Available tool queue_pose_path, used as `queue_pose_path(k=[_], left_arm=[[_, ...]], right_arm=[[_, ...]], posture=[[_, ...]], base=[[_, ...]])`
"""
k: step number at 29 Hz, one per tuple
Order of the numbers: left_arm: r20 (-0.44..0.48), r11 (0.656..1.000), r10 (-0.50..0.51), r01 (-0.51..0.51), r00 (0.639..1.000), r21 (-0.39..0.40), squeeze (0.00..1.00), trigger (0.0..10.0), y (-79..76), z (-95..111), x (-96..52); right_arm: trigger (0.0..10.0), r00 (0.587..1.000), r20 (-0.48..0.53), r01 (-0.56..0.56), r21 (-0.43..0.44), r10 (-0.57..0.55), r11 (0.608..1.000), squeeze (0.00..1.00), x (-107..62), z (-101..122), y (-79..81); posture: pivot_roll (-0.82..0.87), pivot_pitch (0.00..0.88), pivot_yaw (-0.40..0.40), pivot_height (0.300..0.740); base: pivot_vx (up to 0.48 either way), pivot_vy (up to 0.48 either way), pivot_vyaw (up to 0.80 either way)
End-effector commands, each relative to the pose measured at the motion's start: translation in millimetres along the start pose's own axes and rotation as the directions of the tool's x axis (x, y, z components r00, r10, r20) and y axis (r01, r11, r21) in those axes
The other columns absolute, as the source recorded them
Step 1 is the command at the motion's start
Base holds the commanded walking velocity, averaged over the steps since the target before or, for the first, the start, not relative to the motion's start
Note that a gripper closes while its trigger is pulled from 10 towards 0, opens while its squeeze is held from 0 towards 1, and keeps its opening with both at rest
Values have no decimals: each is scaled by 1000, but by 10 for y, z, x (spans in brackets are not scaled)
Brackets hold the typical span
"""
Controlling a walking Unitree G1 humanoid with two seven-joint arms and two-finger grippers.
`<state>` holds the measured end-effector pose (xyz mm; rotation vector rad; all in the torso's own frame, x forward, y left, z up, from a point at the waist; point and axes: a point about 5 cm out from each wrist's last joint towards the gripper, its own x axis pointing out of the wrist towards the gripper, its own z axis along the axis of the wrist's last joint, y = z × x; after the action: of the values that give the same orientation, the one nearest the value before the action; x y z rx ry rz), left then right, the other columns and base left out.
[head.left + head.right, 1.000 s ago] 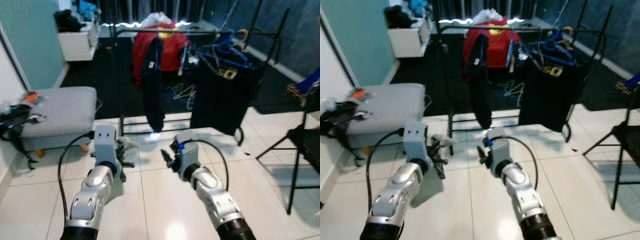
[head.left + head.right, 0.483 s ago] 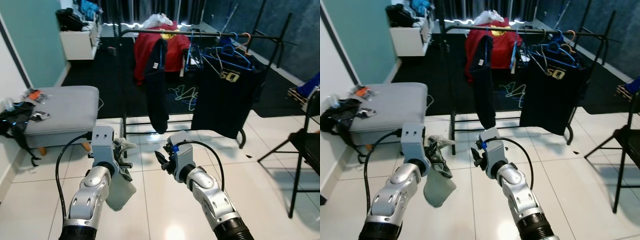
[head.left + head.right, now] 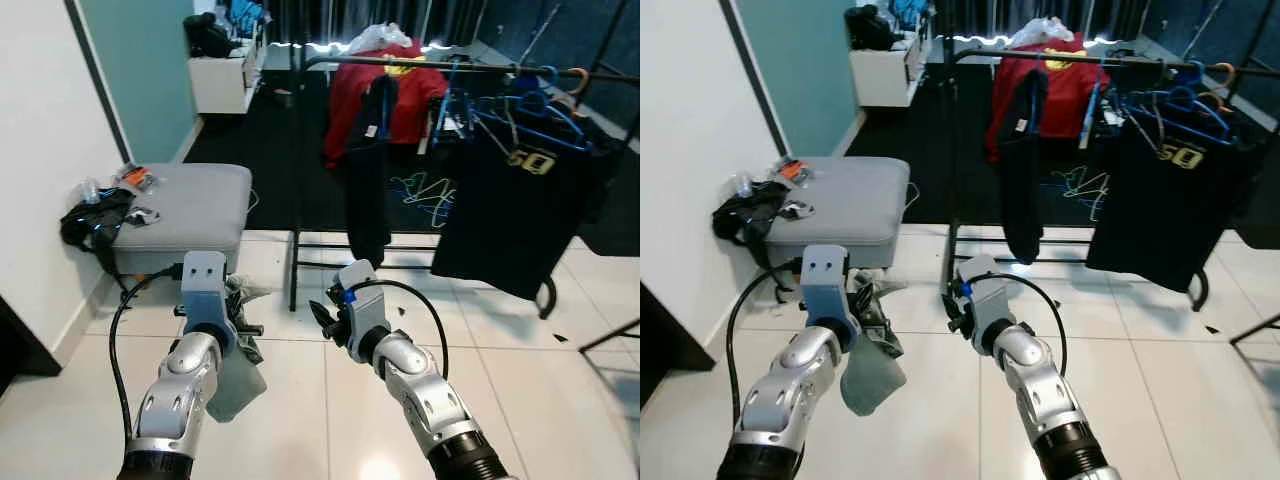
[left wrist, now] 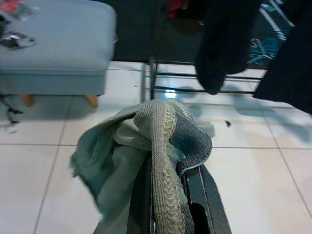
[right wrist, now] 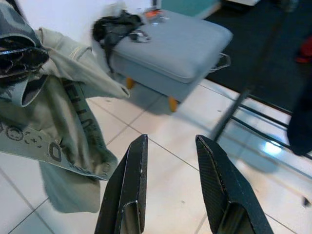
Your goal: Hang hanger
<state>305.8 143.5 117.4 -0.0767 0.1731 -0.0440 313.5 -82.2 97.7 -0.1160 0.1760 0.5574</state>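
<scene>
1. Left eye view: left gripper (image 3: 238, 318) is clamped on a bunched pale grey-green cloth garment (image 3: 238, 372) that hangs below it over the white tiled floor (image 3: 300, 410). Right gripper (image 3: 322, 320) sits just beside it, empty. Ahead of both: a black metal clothes rack (image 3: 296, 180), well apart, not reached. No hanger visible in either gripper, so my read is the hang is not done; the approach and the hook-on are left.
2. Right eye view: count on the rack: two dark garments (image 3: 1021, 180), and a cluster of blue hangers (image 3: 1185, 105), number not resolvable; one red garment behind it. One grey padded ottoman (image 3: 840, 208) off to the left gripper's outer side, one black bag (image 3: 745, 215) at its edge.
3. Left wrist view: fingers closed with the garment's ribbed hem draped over them; ottoman and rack base beyond the tips.
4. Right wrist view: fingers (image 5: 129, 180) parted moderately, nothing between them; the held garment hangs close beside them.
</scene>
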Motion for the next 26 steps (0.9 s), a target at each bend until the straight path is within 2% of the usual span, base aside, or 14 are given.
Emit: queue_pose_path(k=[1, 4, 17, 22, 26], left_arm=[[-1, 1000, 4, -4, 1000, 12, 0, 10000, 27, 0, 2], [-5, 1000, 1, -1, 1000, 30, 0, 10000, 30, -4, 0], [-3, 1000, 3, -3, 1000, 24, 0, 10000, 30, 2, 6], [-16, 998, -24, 25, 1000, 56, 0, 10000, -16, 2, -9], [-17, 998, -27, 28, 999, 59, 0, 10000, -21, 4, -12]], right_arm=[[10000, 1000, 8, -5, -13, 5, 1000, 0, 19, 22, 6], [10000, 1000, 8, 0, -17, 1, 1000, 0, 16, 21, -9], [10000, 1000, 6, 2, -21, -2, 1000, 0, 16, 17, -13], [10000, 999, 10, 51, 20, -51, 999, 0, 12, 5, -60], [10000, 999, 10, 50, 18, -51, 999, 0, 13, 4, -58]], posture=[[38, 0, -24, 740], [39, 0, -26, 740], [38, 0, -28, 740], [34, 0, -21, 740], [34, 0, -21, 740]], base=[[0, 0, 800], [0, 0, 800], [0, 0, 800], [0, 0, 0], [0, 0, 0]])
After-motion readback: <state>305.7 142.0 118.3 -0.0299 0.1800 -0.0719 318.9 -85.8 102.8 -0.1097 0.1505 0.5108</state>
